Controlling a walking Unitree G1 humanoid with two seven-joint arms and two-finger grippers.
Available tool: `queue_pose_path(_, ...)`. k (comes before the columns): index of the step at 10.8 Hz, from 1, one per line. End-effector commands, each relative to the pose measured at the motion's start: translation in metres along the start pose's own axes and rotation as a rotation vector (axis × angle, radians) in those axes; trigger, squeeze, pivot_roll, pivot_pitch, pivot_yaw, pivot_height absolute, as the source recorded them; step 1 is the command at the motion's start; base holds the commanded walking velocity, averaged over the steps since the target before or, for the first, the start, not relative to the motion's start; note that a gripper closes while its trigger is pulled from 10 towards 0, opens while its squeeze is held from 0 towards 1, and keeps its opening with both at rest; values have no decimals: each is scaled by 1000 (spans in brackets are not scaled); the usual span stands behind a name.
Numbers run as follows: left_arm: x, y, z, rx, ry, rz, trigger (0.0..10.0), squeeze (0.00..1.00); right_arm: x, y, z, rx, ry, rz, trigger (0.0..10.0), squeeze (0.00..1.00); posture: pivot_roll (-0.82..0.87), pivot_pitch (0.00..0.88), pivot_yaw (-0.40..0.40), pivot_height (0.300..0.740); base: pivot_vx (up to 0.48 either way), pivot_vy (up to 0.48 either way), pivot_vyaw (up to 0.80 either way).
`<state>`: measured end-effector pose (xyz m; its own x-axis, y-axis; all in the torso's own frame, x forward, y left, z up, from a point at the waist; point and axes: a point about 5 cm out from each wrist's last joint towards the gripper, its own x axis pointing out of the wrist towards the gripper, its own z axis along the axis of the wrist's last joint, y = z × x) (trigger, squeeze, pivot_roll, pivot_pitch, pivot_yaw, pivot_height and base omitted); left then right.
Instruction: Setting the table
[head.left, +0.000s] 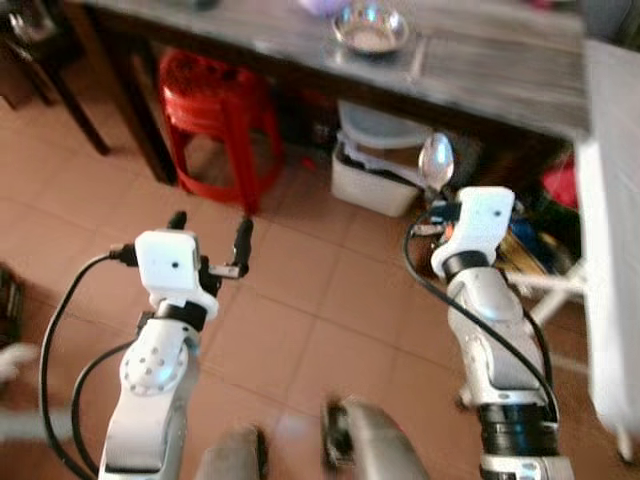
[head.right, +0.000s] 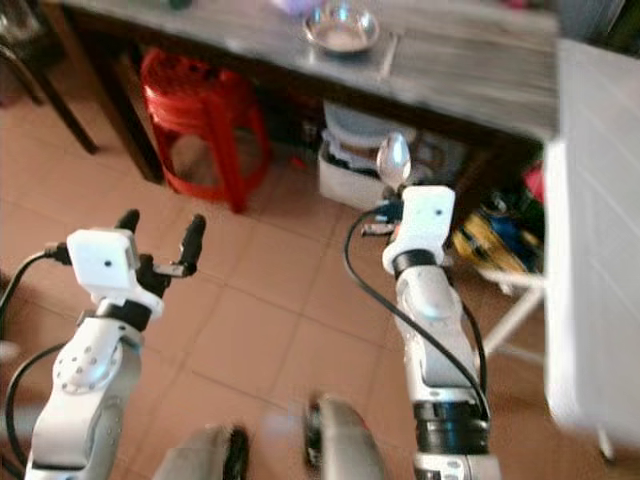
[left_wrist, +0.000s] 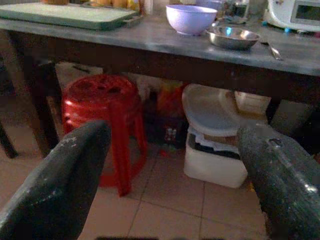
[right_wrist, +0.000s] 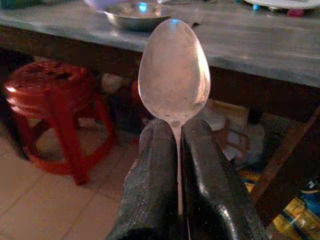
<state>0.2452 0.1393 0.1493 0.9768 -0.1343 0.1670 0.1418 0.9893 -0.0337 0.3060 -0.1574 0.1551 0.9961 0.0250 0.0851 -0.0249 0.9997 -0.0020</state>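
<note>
Left eye view: grey table (head.left: 500, 60), tiled floor (head.left: 320, 290).

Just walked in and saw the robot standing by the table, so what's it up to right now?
It's setting the table. The right gripper is shut on a spoon, bowl end up, held in front of the table and short of it. A steel bowl and a purple bowl sit on top. The left gripper is open, holding nothing, above the tiled floor near a red stool.
</note>
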Motion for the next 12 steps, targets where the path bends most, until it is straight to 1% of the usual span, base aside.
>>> queue_pose_path(1,-1,-4,0,5,-1,-21,10000,0,-3,-7,-1,-1,4,-28,10000,0,35,226,-49,740,480,0,-506)
queue_pose_path(5,-3,-6,-1,-11,3,-40,10000,0,-3,-7,-3,22,14,-31,10000,0,34,228,-50,740,480,0,-800)
queue_pose_path(6,-3,-7,-2,-15,7,-44,10000,0,-1,-5,-3,18,12,-35,10000,0,34,229,-51,740,431,0,-800)
queue_pose_path(7,-3,-8,-2,-16,5,-48,10000,0,0,-3,-2,22,8,-32,10000,0,37,229,-51,740,289,0,-800)
queue_pose_path(10,-3,-7,-1,-17,3,-47,10000,0,1,-3,-2,18,7,-31,10000,0,36,228,-53,740,0,0,-800)
queue_pose_path(12,-3,-7,0,-22,-10,-40,10000,0,1,-1,2,12,-17,-11,10000,0,34,226,-53,740,352,0,0)
